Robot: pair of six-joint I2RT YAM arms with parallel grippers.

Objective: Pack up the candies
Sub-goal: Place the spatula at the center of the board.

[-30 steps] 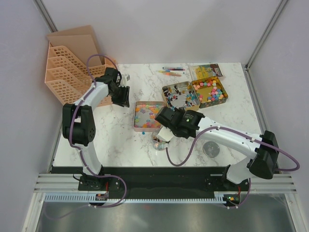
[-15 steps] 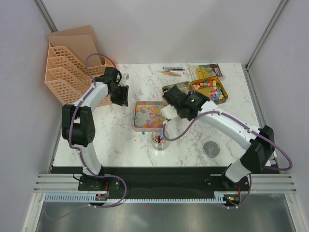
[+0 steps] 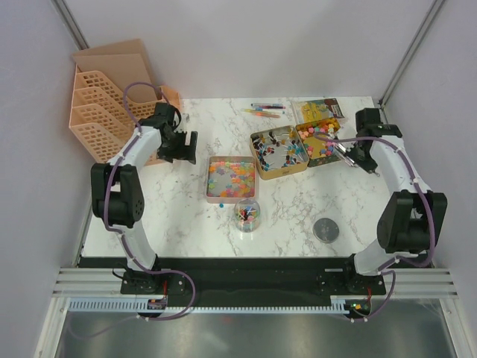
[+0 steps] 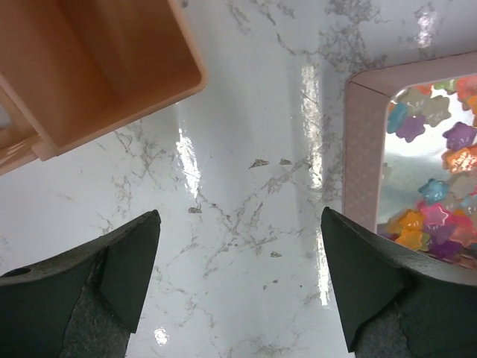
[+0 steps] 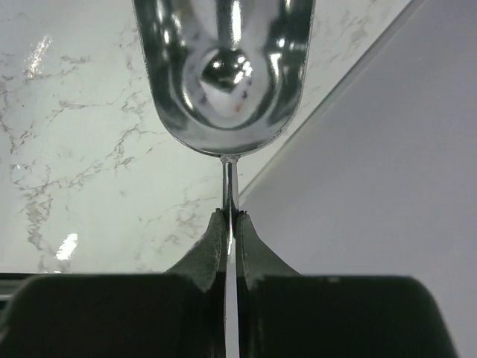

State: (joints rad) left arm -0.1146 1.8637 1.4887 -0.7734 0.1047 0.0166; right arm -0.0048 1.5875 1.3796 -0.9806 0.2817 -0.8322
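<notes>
Star-shaped multicoloured candies fill a pink tin; they also show at the right of the left wrist view as candies. Darker wrapped candies lie in a gold tin, bright ones in a second gold tin. A small clear jar in front of the pink tin holds some candies. My left gripper hangs open over bare marble, left gripper empty. My right gripper is shut on the thin handle of an empty metal scoop at the table's right side, right gripper.
A peach desk organizer stands at the back left, close to my left gripper. Thin coloured pens lie at the back. A round lid rests near the front right. One loose candy lies in front of the pink tin.
My right arm swung with the scoop from the jar in the middle to the right edge beside the gold tins. My left gripper opened wide.
</notes>
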